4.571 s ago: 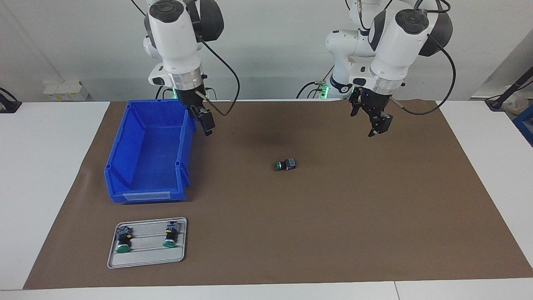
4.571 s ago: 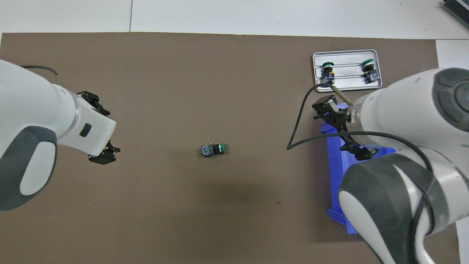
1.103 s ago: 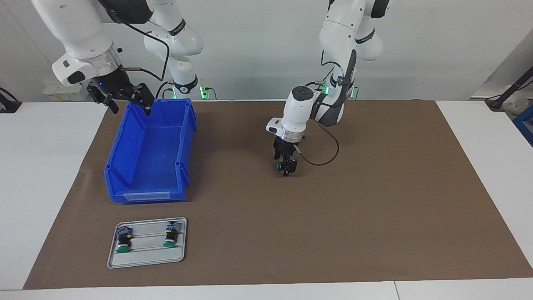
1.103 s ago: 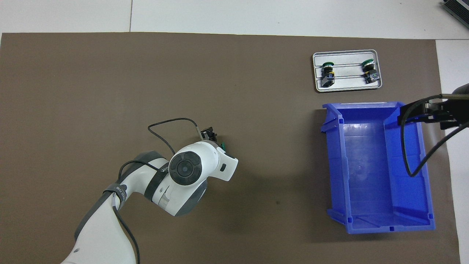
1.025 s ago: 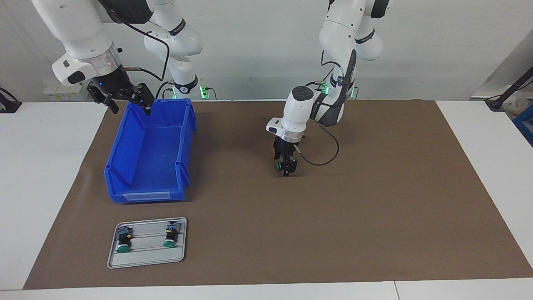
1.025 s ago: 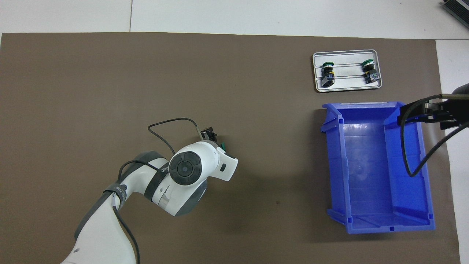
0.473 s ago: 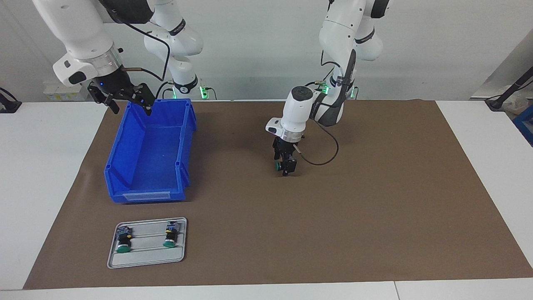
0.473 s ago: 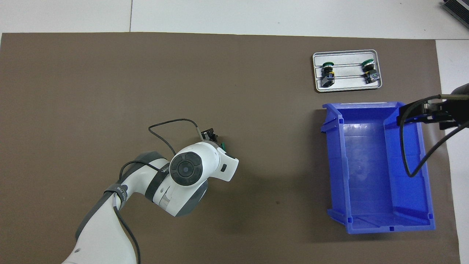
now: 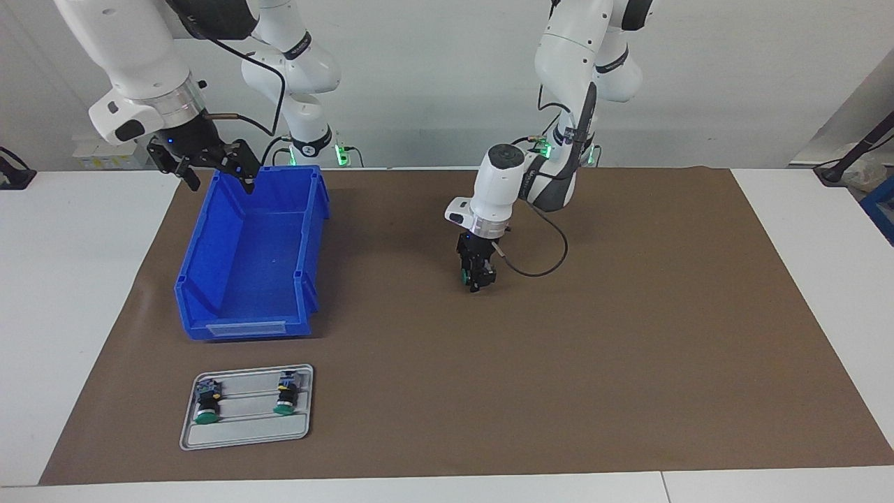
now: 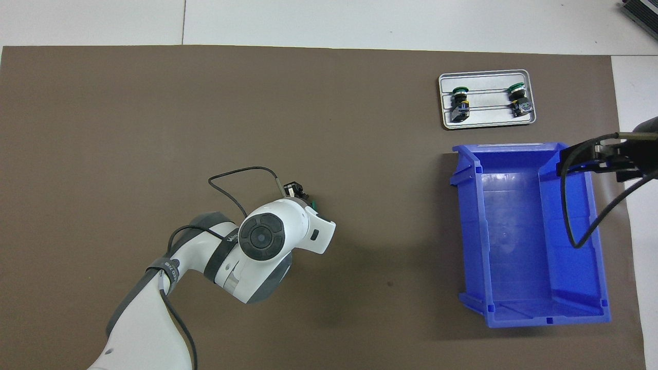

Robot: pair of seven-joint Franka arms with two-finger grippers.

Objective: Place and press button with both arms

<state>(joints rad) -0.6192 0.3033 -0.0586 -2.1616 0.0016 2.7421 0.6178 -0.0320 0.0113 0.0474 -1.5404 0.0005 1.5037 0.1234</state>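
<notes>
Button (image 9: 466,277) lies mid-table on the brown mat (image 9: 628,335); in the facing view the left gripper (image 9: 477,278) is down around it, jaws narrowed about its body, firm grip unconfirmed. The right gripper (image 9: 209,166) waits over the blue bin (image 9: 209,279), jaws apart. In the overhead view the left wrist hides the button except its green cap (image 10: 313,205). Risk: an off-centre clamp could roll it free on lifting.

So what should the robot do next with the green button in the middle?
Probably finish closing, then lift: the left gripper is down around the button on the mat, and the grey tray with two more buttons is a carry away.
</notes>
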